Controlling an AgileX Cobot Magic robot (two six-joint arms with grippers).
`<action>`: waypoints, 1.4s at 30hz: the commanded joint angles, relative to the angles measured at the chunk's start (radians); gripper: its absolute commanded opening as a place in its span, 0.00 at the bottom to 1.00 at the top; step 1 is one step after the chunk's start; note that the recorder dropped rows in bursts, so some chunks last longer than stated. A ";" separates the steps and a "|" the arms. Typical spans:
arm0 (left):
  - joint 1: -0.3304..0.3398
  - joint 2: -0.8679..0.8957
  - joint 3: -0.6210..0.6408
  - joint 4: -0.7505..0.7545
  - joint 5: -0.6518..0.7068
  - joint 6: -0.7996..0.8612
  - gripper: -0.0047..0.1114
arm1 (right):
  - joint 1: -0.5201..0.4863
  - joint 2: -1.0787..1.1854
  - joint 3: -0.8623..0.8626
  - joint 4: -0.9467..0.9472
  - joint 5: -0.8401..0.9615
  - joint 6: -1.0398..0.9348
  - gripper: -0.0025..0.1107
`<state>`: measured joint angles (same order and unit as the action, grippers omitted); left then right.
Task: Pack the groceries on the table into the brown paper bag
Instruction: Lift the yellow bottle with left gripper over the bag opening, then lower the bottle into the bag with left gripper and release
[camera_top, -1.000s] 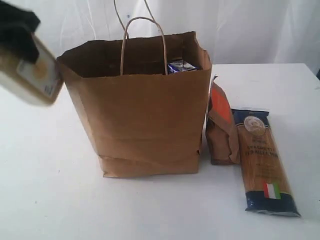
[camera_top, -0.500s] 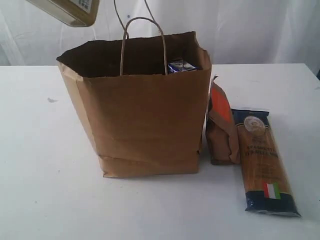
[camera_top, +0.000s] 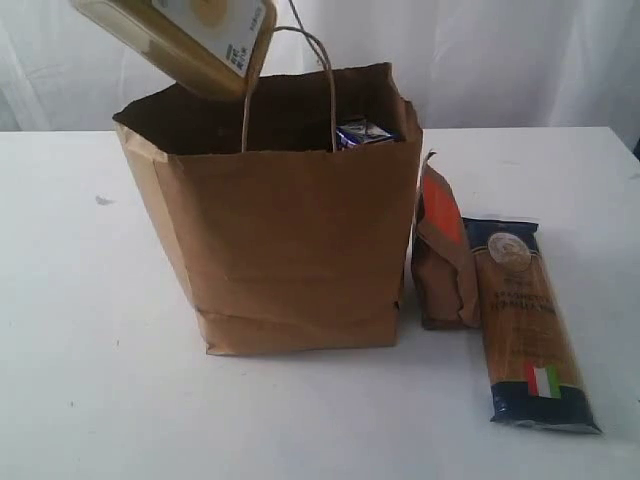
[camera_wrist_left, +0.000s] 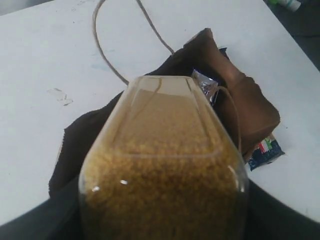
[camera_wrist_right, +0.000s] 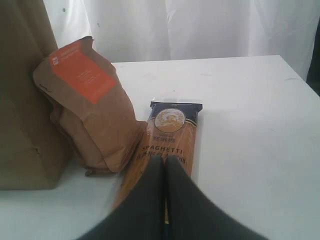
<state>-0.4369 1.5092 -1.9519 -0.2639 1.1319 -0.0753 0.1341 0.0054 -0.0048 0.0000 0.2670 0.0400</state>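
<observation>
Left gripper (camera_wrist_left: 162, 222): clamped on clear bottle of yellow grain (camera_top: 180, 45), tilted above the mouth of big upright brown paper bag (camera_top: 290, 230).
Right gripper (camera_wrist_right: 165, 195): closed, empty, over long spaghetti pack (camera_wrist_right: 170, 135) lying on white desk (camera_top: 90, 400).

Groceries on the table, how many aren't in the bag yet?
2. The brown pouch stands right beside the paper bag; the spaghetti pack lies flat next to it. More could hide behind the bag.
</observation>
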 joint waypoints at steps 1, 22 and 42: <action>-0.008 -0.019 0.048 -0.010 0.089 -0.006 0.04 | -0.004 -0.005 0.005 0.000 -0.006 0.001 0.02; -0.008 0.026 0.108 0.096 0.089 -0.017 0.04 | -0.004 -0.005 0.005 0.000 -0.006 0.001 0.02; -0.008 0.055 0.213 0.164 0.089 -0.021 0.04 | -0.004 -0.005 0.005 0.000 -0.006 0.019 0.02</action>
<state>-0.4431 1.5607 -1.7349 -0.1045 1.1319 -0.0874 0.1341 0.0054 -0.0048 0.0000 0.2670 0.0531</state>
